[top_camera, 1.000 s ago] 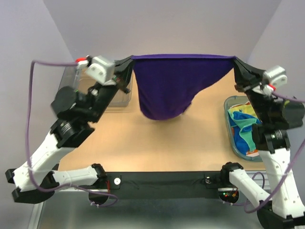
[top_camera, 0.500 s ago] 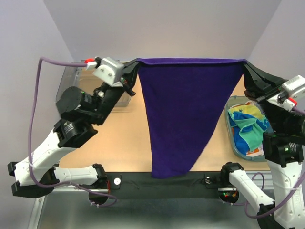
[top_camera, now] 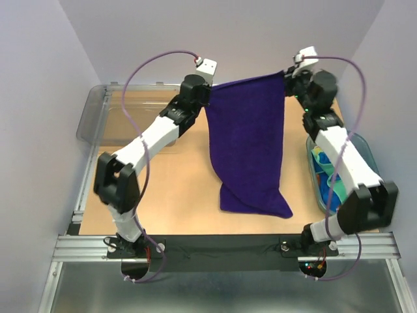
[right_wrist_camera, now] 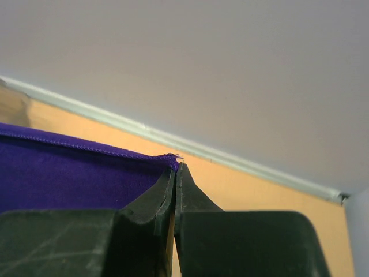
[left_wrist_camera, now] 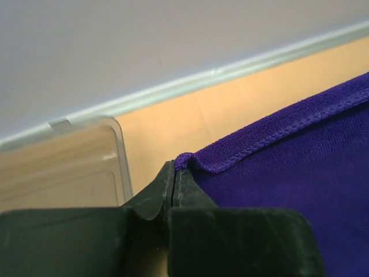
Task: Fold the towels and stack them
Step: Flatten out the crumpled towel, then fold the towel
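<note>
The purple towel stretches between both arms at the far side of the table, and its lower end rests on the tabletop near the front. My left gripper is shut on the towel's left top corner. My right gripper is shut on the right top corner. In the top view the left gripper and the right gripper are both stretched far out towards the back wall. More towels, blue, green and white with orange, lie bunched in the teal basket, mostly behind the right arm.
A clear grey plastic bin sits at the back left, its corner showing beside the left fingers. The teal basket stands at the right edge. The back wall is close behind both grippers. Bare wooden tabletop lies left of the towel.
Both arms have swung from near the front out to the back of the table, carrying the purple towel's top edge away. The towel's lower end now lies on the tabletop.
</note>
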`<state>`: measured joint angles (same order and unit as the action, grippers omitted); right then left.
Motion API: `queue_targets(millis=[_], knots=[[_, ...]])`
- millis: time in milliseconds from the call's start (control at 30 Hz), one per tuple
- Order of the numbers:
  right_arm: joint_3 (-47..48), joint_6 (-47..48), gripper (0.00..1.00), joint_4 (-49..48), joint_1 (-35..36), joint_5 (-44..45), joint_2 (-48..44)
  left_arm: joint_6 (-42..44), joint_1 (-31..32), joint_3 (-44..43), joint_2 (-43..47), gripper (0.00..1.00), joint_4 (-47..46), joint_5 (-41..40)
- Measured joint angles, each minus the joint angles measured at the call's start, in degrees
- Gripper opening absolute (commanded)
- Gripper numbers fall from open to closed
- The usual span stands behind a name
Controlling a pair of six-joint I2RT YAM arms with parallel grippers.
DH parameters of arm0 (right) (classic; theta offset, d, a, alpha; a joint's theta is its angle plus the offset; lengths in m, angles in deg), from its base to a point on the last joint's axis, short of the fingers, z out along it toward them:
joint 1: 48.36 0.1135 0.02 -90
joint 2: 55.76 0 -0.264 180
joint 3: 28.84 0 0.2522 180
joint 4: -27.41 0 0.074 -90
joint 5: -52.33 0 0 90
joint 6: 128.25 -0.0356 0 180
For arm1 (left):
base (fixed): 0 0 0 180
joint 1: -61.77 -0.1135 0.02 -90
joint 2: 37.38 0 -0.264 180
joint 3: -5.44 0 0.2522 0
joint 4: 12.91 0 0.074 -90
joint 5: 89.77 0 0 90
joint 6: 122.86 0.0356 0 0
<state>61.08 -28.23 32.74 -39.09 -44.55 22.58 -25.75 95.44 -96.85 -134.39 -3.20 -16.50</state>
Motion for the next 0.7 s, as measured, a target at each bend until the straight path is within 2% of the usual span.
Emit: queue_targets(millis=[133, 233, 433, 700], knots=[[-1.25, 1.25, 0.01, -3.76, -0.07, 4.74, 13.0, -1.18, -3.45, -6.12, -11.61, 0.05, 1.42, 2.16], [-1.22, 2.45, 0.0, -7.5, -0.11, 7.17, 18.95, -1.64, -5.11, -11.67, -17.7, 0.06, 1.86, 3.58], [-1.11, 4.35, 0.01, -14.27, -0.11, 9.2, 22.38, -1.84, -6.32, -17.27, -19.58, 0.09, 1.6, 5.73], [-2.49, 6.14, 0.01, -19.82, -0.22, 10.25, 22.34, -2.08, -6.43, -17.88, -19.52, 0.11, 0.63, 7.65]])
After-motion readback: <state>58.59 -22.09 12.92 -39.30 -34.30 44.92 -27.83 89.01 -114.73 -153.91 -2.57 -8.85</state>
